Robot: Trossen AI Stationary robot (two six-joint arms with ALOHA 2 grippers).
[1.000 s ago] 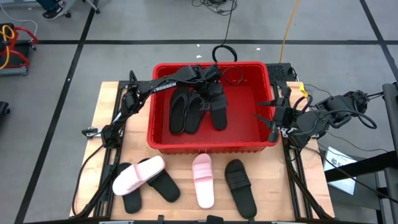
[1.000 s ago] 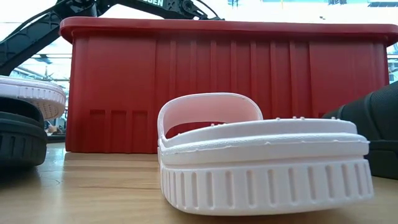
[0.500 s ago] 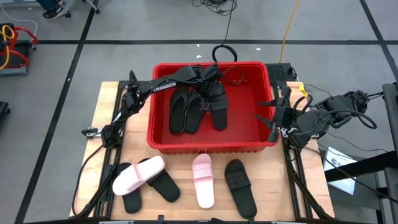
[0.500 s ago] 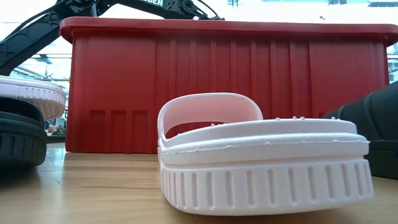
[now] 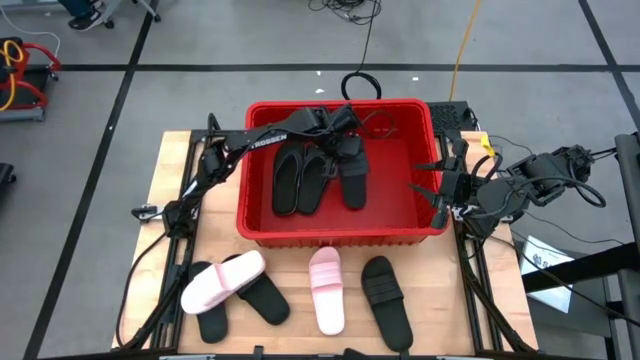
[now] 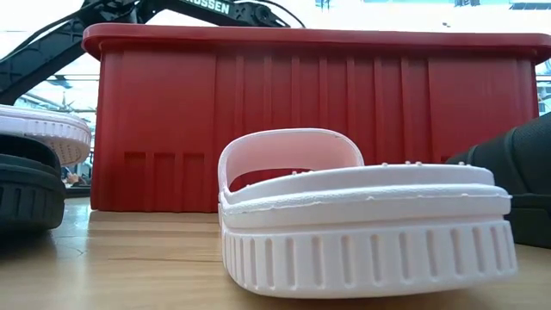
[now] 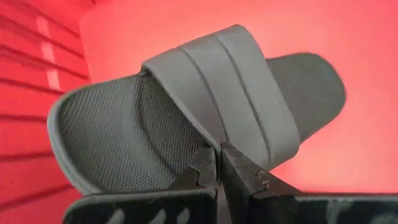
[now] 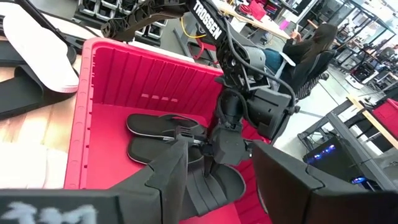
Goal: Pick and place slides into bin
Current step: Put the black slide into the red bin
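Reaching over the bin's (image 5: 340,232) far-left corner, the left arm hangs its gripper (image 5: 333,168) inside the crate, beside the two black slides lying side by side on the red floor. Its fingers (image 7: 205,168) are pinched shut on the strap of the black slide (image 7: 205,112) that fills the left wrist view. From overhead, this slide (image 5: 351,172) is the one nearest the bin's middle; two more black slides (image 5: 297,178) lie beside it toward the left wall. The right gripper (image 5: 432,188) waits at the bin's right wall, over the rim, with its fingers (image 8: 165,180) spread apart and empty.

On the wooden table (image 5: 160,190) in front of the bin's near wall, five slides remain: a pink slide (image 5: 218,281) resting across two black slides (image 5: 262,296) toward the left corner, another pink slide (image 5: 326,290) below the wall's middle, and a black slide (image 5: 386,298) just beside it on the right.
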